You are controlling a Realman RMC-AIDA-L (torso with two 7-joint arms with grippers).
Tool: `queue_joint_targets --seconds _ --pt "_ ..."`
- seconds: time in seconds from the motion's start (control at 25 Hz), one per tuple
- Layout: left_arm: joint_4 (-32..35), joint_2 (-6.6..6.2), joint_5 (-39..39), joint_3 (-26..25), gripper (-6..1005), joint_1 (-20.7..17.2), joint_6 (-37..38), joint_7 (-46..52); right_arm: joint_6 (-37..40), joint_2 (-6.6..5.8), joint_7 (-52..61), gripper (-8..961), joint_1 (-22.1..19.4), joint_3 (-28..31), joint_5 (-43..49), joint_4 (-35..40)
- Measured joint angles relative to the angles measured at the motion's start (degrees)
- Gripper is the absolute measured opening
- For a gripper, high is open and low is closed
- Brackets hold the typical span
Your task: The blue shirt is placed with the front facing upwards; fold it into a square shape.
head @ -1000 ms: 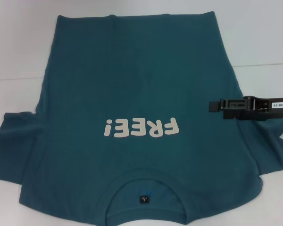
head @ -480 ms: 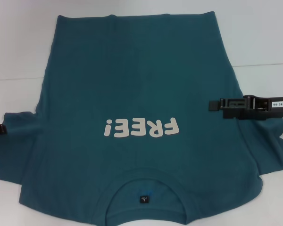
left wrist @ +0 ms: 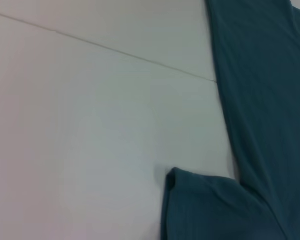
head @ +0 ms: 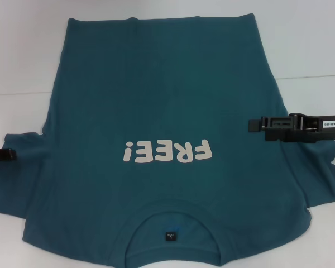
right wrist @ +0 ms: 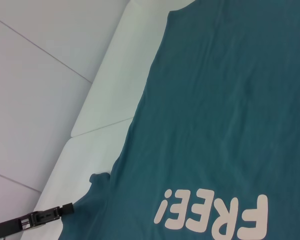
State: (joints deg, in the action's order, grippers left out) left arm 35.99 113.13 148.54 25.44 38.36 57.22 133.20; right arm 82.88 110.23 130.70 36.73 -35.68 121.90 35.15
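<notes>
While the blue shirt (head: 156, 145) lies flat, print up, on the desk (head: 301, 39), collar nearest the robot, each sleeve is approached sideways: the left gripper (head: 9, 155) at 1 tip, the right gripper (head: 252, 125) above the shirt's body beside the other sleeve. Finger state cannot be told.

Blue shirt (head: 156, 111) lies flat across the middle of the surface (head: 307, 39), collar at the near edge, hem toward the far edge. Left gripper (head: 3, 154) sits at the tip of the left sleeve near the surface's left edge; right gripper (head: 257, 125) is over the right side of the shirt's body.
</notes>
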Motion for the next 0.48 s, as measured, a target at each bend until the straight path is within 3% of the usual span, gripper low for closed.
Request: queue_joint_targets --seconds 0.48 --pt "1.1 -0.49 3.6 0.0 873 0.6 3.5 4.5 0.2 -0.12 0.0 918 -0.2 0.0 -0.2 0.0"
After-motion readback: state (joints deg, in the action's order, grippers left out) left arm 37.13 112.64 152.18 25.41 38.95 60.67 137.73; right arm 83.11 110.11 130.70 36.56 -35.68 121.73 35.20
